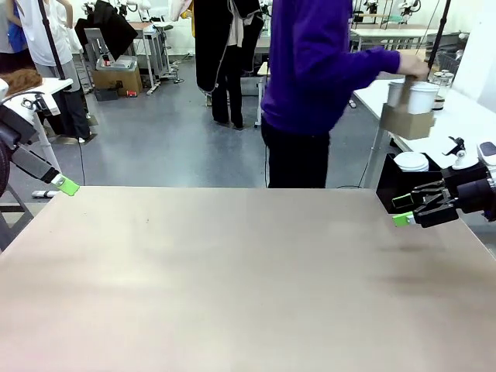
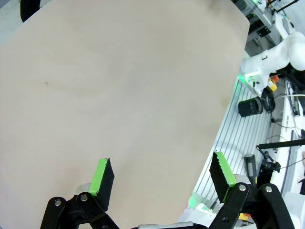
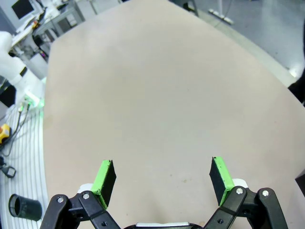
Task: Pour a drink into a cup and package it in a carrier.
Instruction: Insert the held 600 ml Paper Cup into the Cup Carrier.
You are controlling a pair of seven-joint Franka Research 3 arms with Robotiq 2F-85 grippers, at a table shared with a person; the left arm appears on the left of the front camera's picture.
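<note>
My two sets of jaws, the left gripper (image 1: 68,186) and the right gripper (image 1: 403,211), stand wide apart, holding nothing over the bare beige counter (image 1: 232,271). Farther off, a person's hand (image 1: 409,67) carries the low brown cardboard carrier (image 1: 407,122), with the white paper cup (image 1: 422,98) seated in it. I judge it best to hold clear until it lands.

Bright, even overhead light gives the surface (image 1: 232,271) a soft sheen with faint shadows. Both wrist views bend strongly toward their edges.
</note>
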